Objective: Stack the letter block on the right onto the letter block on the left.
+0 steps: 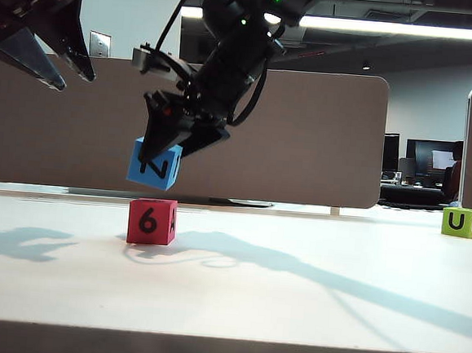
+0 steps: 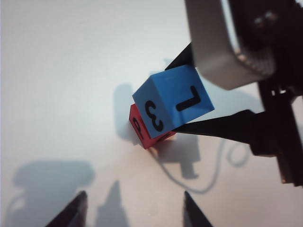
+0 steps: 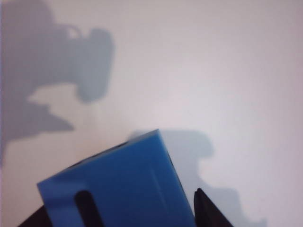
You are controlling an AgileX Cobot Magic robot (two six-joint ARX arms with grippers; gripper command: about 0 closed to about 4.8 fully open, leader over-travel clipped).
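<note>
right gripper [image 1: 166,150] jaws clamp blue block [image 1: 155,164] (above red block [image 1: 151,221]) | left gripper [image 1: 56,68] jaws apart

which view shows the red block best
The exterior view: the red block sits unobstructed on the table, its 6 face readable. In the left wrist view the blue block, held by the right gripper, covers most of it. The right wrist view shows none of it.

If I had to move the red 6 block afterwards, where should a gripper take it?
Come from straight above the red block and pinch two opposite upright faces. It sits flat and square on the table. For now, the right gripper holds the blue block just over it; the left gripper hangs open, higher.
</note>
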